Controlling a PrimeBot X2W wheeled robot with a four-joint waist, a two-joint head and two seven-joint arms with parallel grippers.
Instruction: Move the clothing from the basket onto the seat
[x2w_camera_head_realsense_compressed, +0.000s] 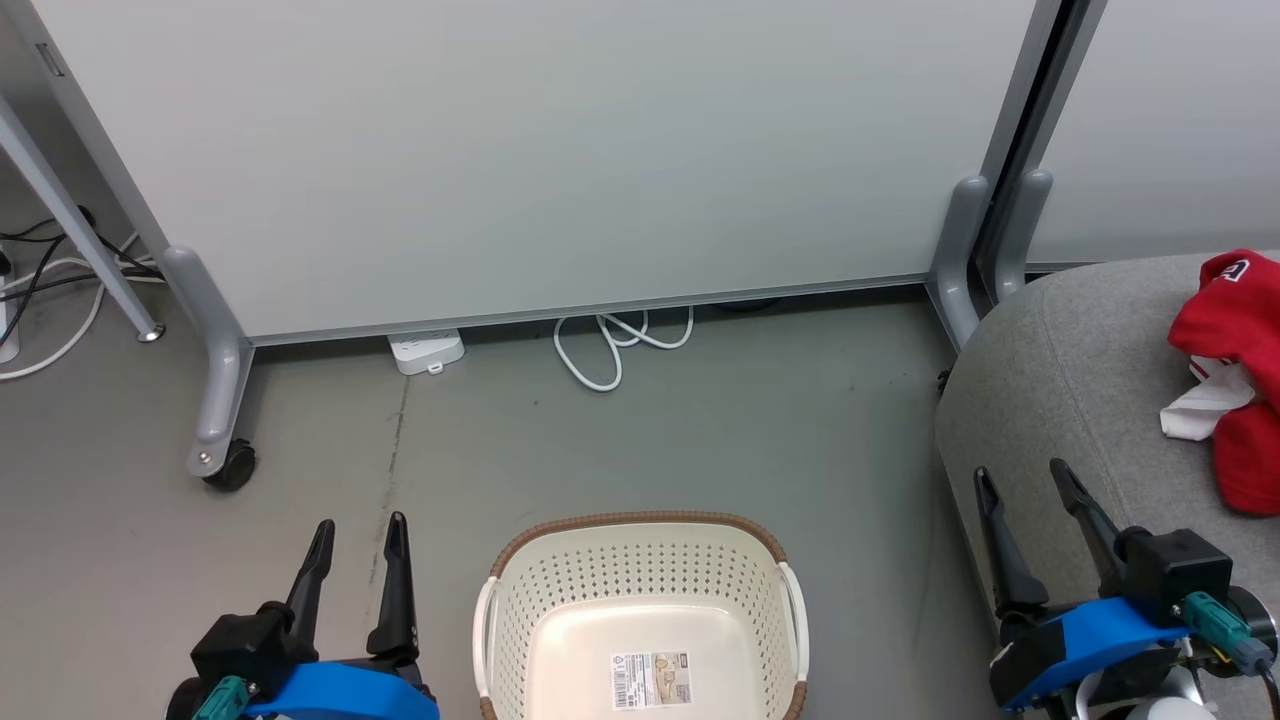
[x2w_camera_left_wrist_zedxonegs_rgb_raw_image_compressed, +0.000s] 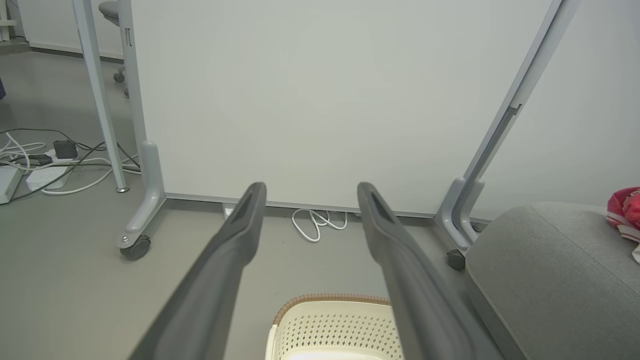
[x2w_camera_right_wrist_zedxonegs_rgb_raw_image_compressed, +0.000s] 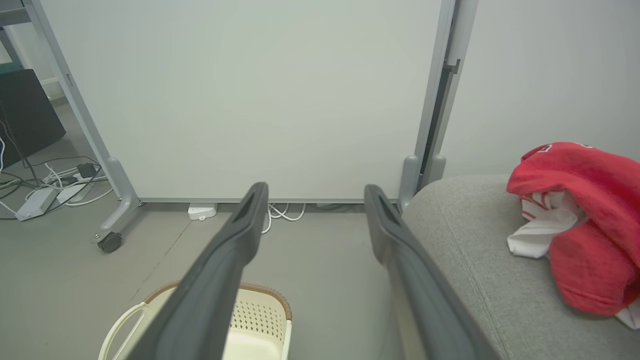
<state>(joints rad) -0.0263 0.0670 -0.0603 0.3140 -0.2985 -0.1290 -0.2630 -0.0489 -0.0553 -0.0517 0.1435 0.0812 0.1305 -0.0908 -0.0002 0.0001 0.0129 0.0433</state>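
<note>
Left end effector (x2w_camera_head_realsense_compressed: 361, 522) and right end effector (x2w_camera_head_realsense_compressed: 1022, 470) hang spread, empty: we see the basket (x2w_camera_head_realsense_compressed: 640, 530) apparently bare, the clothing (x2w_camera_head_realsense_compressed: 1235, 330) heaped on the seat (x2w_camera_head_realsense_compressed: 1060, 360).

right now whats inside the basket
A barcode label on the bare floor of the basket; no fabric in the part shown. Its near end is cut off by the picture's edge. The clothing lies on the seat.

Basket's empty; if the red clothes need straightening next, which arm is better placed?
Probably right. The open right gripper is beside the grey fabric seat, near the bright red garments; the left gripper is to the left of the cream perforated basket.
</note>
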